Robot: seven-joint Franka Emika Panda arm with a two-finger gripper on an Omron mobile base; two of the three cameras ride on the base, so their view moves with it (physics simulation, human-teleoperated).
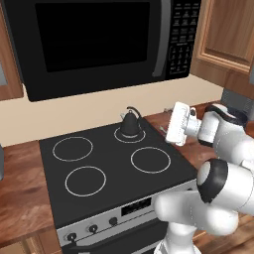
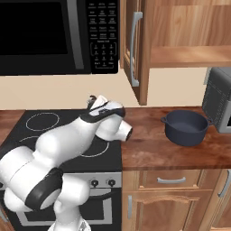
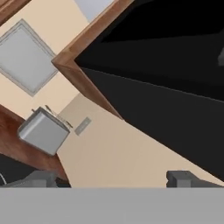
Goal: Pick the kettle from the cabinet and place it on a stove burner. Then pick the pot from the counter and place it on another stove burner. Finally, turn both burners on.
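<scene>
Tool (image 3: 112,177) was held released and empty, above the stove's right edge.
Kettle (image 1: 130,124) was set on a rear stove burner (image 1: 130,134) beside the tool; pot (image 2: 185,127), off along the worktop (image 2: 149,151), was judged rigid, heavyish, best gripped at its rim.

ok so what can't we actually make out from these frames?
- Kettle: in the right base view the arm hides all but its handle top.
- Stove knobs: too small to read on or off.
- Toaster: cut off by the right base view's edge.
- Pot: its floor is hidden by the near wall.
</scene>
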